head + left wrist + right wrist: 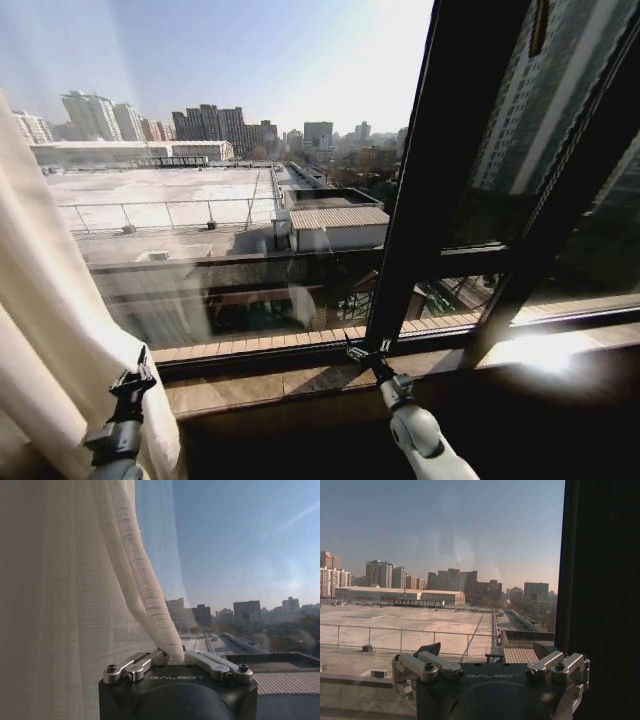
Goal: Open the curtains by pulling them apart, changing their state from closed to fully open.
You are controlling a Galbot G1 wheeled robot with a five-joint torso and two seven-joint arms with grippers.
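The sheer white curtain (45, 320) hangs bunched at the far left of the window in the head view. My left gripper (134, 378) is low against its inner edge. In the left wrist view a rolled fold of the curtain (150, 600) runs down into the left gripper (174, 657), whose fingers are shut on it. My right gripper (358, 351) is held up by the window sill near the dark upright frame. In the right wrist view the right gripper (486, 651) stands open with nothing between its fingers, facing the bare glass.
The window glass (230, 150) gives onto rooftops and a city skyline. A dark window frame post (440, 170) stands right of centre, seen as a dark upright band (602, 595) beside the right gripper. A sunlit sill (300, 380) runs below the glass.
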